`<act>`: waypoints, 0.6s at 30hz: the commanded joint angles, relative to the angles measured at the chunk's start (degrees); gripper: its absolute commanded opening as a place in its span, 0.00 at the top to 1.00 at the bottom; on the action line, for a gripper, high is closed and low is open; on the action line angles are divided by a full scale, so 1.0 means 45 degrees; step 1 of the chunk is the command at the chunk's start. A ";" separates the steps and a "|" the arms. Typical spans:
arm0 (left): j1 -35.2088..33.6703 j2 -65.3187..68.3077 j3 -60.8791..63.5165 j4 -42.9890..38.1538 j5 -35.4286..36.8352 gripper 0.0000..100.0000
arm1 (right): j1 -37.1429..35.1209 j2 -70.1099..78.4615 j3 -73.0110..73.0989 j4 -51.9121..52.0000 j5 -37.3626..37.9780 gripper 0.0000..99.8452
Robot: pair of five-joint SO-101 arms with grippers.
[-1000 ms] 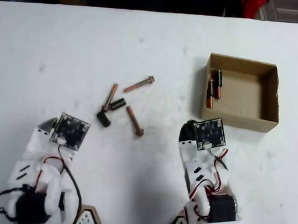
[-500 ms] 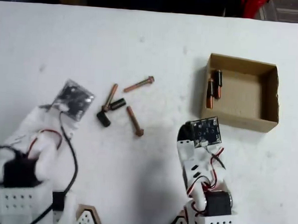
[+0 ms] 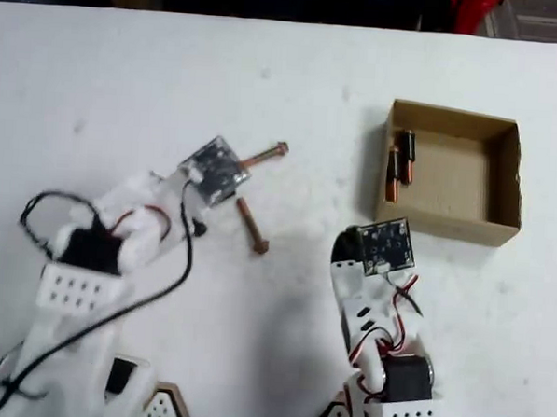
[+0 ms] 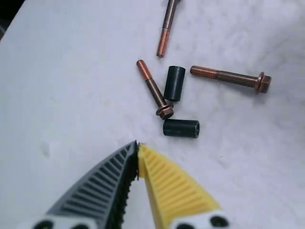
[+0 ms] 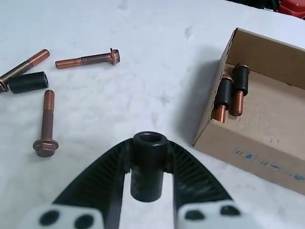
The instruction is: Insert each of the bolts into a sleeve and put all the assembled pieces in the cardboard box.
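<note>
- The left arm (image 3: 119, 228) has swung from the table's near left corner up to the loose parts, and its wrist now hangs over where a bolt and two sleeves lay in plain sight. The right arm (image 3: 376, 312) has barely shifted.
- The left gripper (image 4: 137, 145) has its grey and yellow fingers pressed together, tips touching and nothing between them. It sits over bare table (image 3: 127, 70), just short of the parts.
- The right gripper (image 5: 148, 151) is clamped on the held sleeve (image 5: 147, 174), which is black and upright with its bore facing up, near the box's front wall.
- Three bolts (image 4: 153, 88) lie loose on the table. Two loose sleeves (image 4: 174, 83) lie between two of the bolts, one just beside a shaft and the other just beside that bolt's head.
- The box (image 3: 443, 224) stands open, well apart from the loose parts. Two assembled pieces (image 5: 224, 98) lie side by side inside it, along the wall nearest those parts.
</note>
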 commanded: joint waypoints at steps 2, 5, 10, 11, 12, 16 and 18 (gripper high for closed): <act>0.0791 0.2393 -0.1934 -0.0449 -0.0098 0.97 | 0.0127 -0.0127 -0.0098 -0.0264 -0.0020 0.98; 0.1084 0.3565 -0.2813 -0.0449 -0.0098 0.97 | 0.0127 -0.0127 -0.0098 -0.0264 -0.0020 0.98; 0.1436 0.5753 -0.4454 -0.0449 -0.0176 0.97 | 0.0127 -0.0127 -0.0098 -0.0244 -0.0020 0.98; 0.1436 0.6281 -0.4825 -0.0449 -0.0176 0.97 | 0.0127 -0.0127 -0.0098 -0.0244 -0.0020 0.98; 0.1436 0.6808 -0.5236 -0.0449 -0.0176 0.97 | 0.0127 -0.0127 -0.0098 -0.0244 -0.0020 0.98; 0.1358 0.8781 -0.6955 -0.0449 -0.0176 0.97 | 0.0127 -0.0127 -0.0098 -0.0244 0.0000 0.98; 0.1358 0.9700 -0.7775 -0.0449 -0.0117 0.97 | 0.0127 -0.0127 -0.0078 -0.0244 0.0000 0.98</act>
